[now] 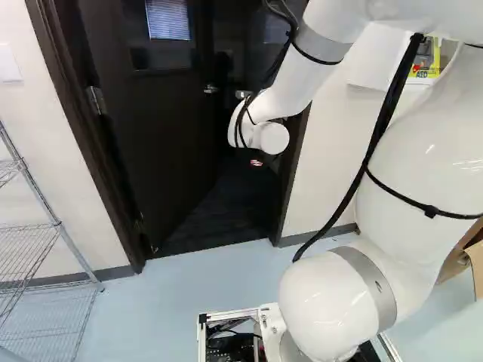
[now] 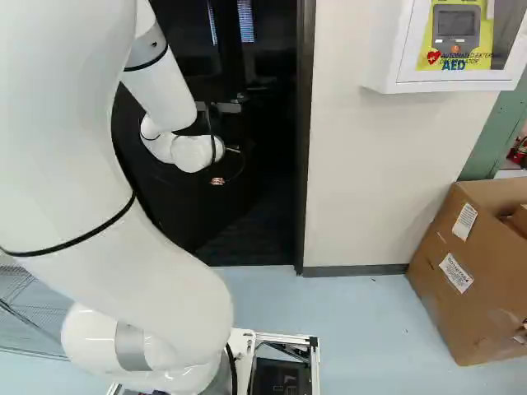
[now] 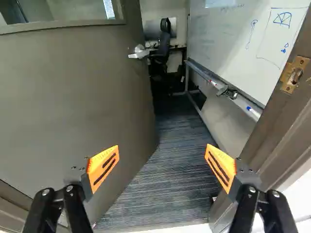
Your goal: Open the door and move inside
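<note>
Because the door (image 3: 73,97) is already partly open, swung into the next room, the opening part looks well under way, and going in comes next. The door stands on its hinges at the left of the doorway in the left base view. Its handle (image 3: 139,52) is out ahead of the tool (image 3: 162,149), well away from it. The tool's two fingers are wide apart, with nothing held between them. One is near the flat side of the door, and the other is near the door frame (image 3: 279,126); I can't tell if either one touches.

I think the arm (image 1: 283,94) should next push the door wider, and then the base (image 1: 226,314) should roll in slowly. It could bump the frame or the door if it goes in crooked.

Past the gap there is a dark striped floor (image 3: 167,179) and a whiteboard (image 3: 223,48). On this side, a wire shelf (image 1: 62,234) and a big brown box (image 2: 461,271) stand on the blue floor (image 1: 173,294).
</note>
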Robot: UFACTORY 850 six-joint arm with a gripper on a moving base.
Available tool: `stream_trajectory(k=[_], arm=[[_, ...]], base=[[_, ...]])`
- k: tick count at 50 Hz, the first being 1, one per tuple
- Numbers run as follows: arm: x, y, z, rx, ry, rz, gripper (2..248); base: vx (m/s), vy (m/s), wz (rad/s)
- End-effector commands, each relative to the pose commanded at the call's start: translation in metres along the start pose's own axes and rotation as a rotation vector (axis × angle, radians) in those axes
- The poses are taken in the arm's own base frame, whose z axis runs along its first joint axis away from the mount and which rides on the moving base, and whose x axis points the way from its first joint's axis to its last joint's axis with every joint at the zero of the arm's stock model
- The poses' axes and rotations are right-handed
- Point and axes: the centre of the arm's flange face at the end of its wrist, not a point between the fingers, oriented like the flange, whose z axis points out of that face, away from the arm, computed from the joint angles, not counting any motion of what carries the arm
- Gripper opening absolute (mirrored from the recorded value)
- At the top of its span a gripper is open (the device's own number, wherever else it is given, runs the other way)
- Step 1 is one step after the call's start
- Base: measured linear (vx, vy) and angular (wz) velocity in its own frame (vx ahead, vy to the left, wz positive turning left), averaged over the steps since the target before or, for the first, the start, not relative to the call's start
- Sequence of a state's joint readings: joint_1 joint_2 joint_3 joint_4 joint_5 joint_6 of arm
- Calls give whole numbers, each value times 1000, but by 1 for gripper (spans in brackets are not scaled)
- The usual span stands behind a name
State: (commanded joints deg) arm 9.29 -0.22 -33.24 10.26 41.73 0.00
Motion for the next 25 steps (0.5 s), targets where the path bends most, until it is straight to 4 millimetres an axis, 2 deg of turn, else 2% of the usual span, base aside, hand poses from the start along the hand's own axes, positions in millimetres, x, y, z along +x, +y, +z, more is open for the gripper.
stream_trajectory(k=[25], arm=[[0,0,0,0,0,0,247]], base=[[0,0,0]])
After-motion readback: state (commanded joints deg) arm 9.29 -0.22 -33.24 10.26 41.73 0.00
